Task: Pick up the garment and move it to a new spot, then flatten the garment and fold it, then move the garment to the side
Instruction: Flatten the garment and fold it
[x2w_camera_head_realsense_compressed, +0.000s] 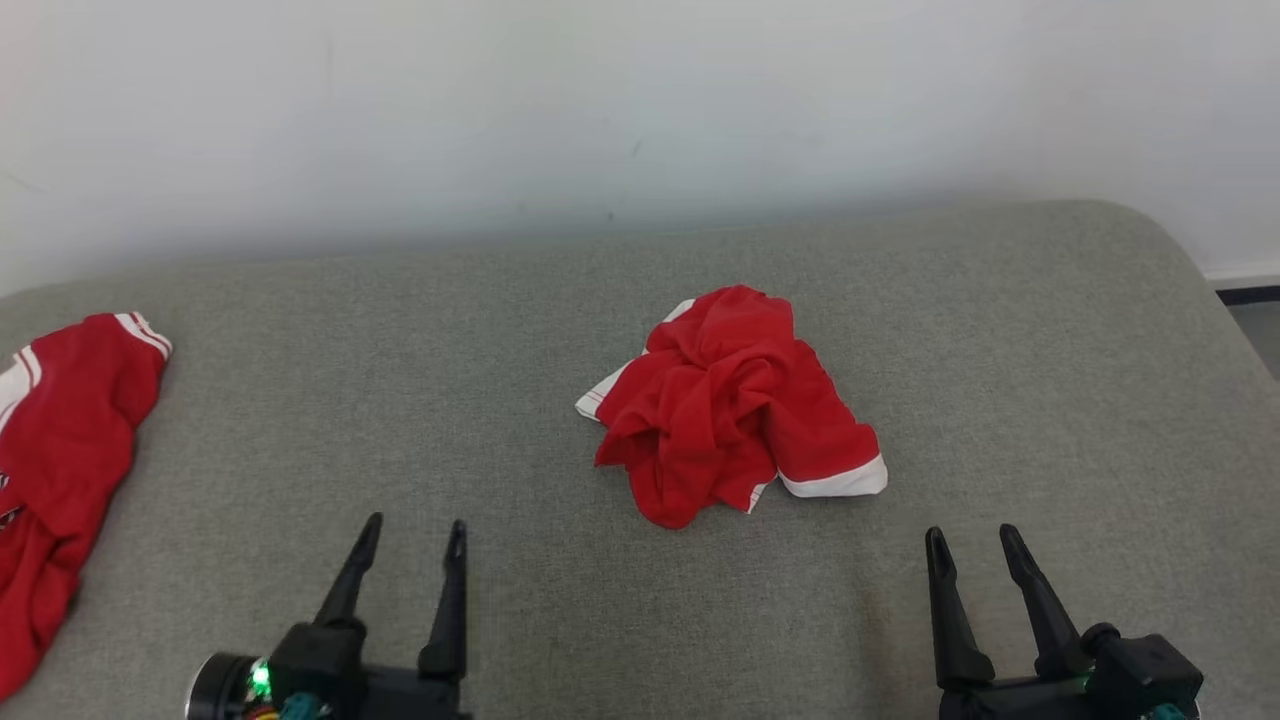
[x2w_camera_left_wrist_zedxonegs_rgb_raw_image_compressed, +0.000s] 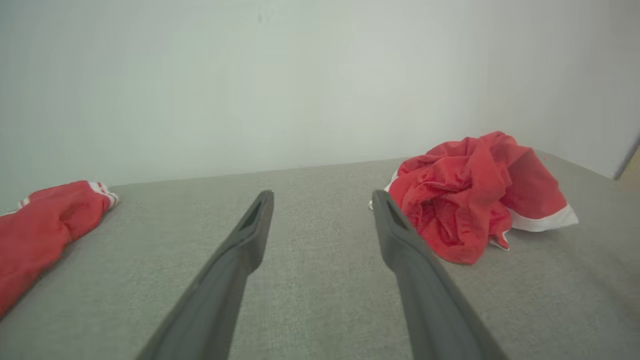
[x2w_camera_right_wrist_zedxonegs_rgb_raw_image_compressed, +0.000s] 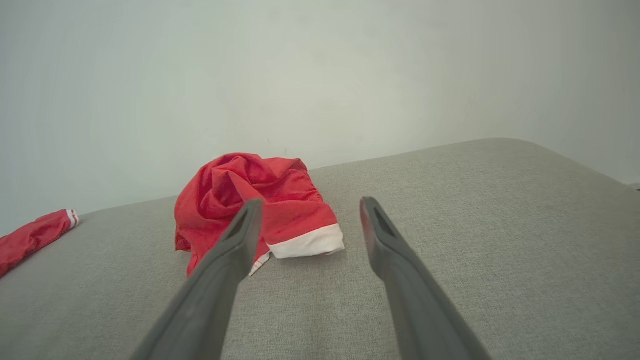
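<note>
Showing the red garment (x2w_camera_head_realsense_compressed: 728, 400) lying crumpled in a loose heap near the middle of the grey cushion (x2w_camera_head_realsense_compressed: 480, 330), resting on the fabric and touching neither gripper. Turning a broad white hem band toward the near right of the heap and a thinner white edge toward its left.

Framing the left gripper (x2w_camera_head_realsense_compressed: 415, 523) at the near left of the head view, well apart from the heap, its two dark fingers standing spread wide and gripping nothing, a small green light (x2w_camera_head_realsense_compressed: 260, 678) glowing at its base. Framing the right gripper (x2w_camera_head_realsense_compressed: 972, 533) at the near right, likewise spread wide and empty, pointing up the cushion past the white hem.

Looking along the left gripper (x2w_camera_left_wrist_zedxonegs_rgb_raw_image_compressed: 322, 196) in its wrist view and catching the heap (x2w_camera_left_wrist_zedxonegs_rgb_raw_image_compressed: 470, 200) beyond and to the right of the right-hand finger. Looking along the right gripper (x2w_camera_right_wrist_zedxonegs_rgb_raw_image_compressed: 310, 202) in its wrist view and catching the heap (x2w_camera_right_wrist_zedxonegs_rgb_raw_image_compressed: 225, 190) beyond the left-hand finger, that finger crossing in front of the cloth's near edge.

Showing a second red garment (x2w_camera_head_realsense_compressed: 70, 420) with white stripes lying stretched along the cushion's left edge, well apart from the heap. Closing off the scene behind the cushion with a pale wall (x2w_camera_head_realsense_compressed: 640, 100).
</note>
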